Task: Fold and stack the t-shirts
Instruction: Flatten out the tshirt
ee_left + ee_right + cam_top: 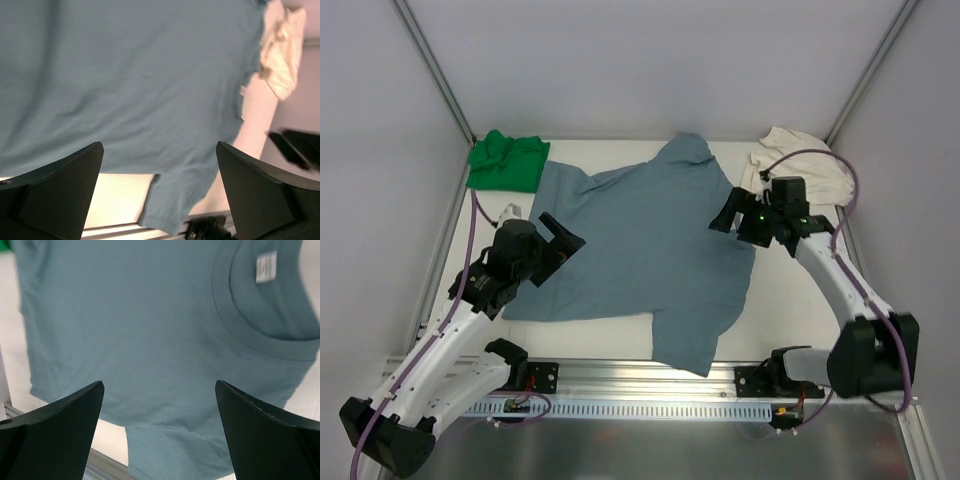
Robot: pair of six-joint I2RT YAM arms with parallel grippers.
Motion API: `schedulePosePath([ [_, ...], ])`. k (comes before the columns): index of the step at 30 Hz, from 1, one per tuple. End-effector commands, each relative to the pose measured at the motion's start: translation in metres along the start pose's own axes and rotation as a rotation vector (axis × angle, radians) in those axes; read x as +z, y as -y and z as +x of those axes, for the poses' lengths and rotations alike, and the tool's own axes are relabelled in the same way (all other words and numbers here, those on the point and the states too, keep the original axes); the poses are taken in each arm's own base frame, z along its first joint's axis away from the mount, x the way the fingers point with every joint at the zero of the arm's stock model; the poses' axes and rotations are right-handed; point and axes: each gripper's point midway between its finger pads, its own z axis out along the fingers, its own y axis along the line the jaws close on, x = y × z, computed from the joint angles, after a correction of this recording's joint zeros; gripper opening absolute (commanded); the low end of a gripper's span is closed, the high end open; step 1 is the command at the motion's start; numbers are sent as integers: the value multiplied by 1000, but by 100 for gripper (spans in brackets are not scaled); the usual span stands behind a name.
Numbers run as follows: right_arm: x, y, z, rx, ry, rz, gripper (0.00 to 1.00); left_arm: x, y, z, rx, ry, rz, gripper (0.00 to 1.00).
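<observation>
The blue-grey t-shirt (650,240) lies spread flat across the middle of the table, one sleeve hanging toward the near edge. It fills the left wrist view (125,75) and the right wrist view (150,325), where its collar and white neck tag (265,266) show. The green t-shirt (507,161) is bunched at the far left corner. The cream-white t-shirt (800,165) is crumpled at the far right, also in the left wrist view (282,50). My left gripper (562,236) is open above the shirt's left edge. My right gripper (728,213) is open above its right edge.
White enclosure walls stand on three sides of the table. A metal rail (640,378) with the arm bases runs along the near edge. Purple cables (840,170) loop from the right arm over the cream-white shirt.
</observation>
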Motion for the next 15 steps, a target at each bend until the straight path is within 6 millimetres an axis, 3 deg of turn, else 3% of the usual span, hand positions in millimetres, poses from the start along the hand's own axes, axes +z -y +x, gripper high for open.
schedulePosePath([
  [1,31,-7,31,45,-157,-41,99,-22,50,-7,168,-5,177,99],
  [4,61,9,59,81,-276,13,100,-34,64,-4,247,-30,234,99],
  [6,69,16,69,96,-306,40,99,-38,67,-4,261,-28,248,99],
  [15,72,70,92,99,-349,295,99,-59,72,-11,304,3,290,99],
])
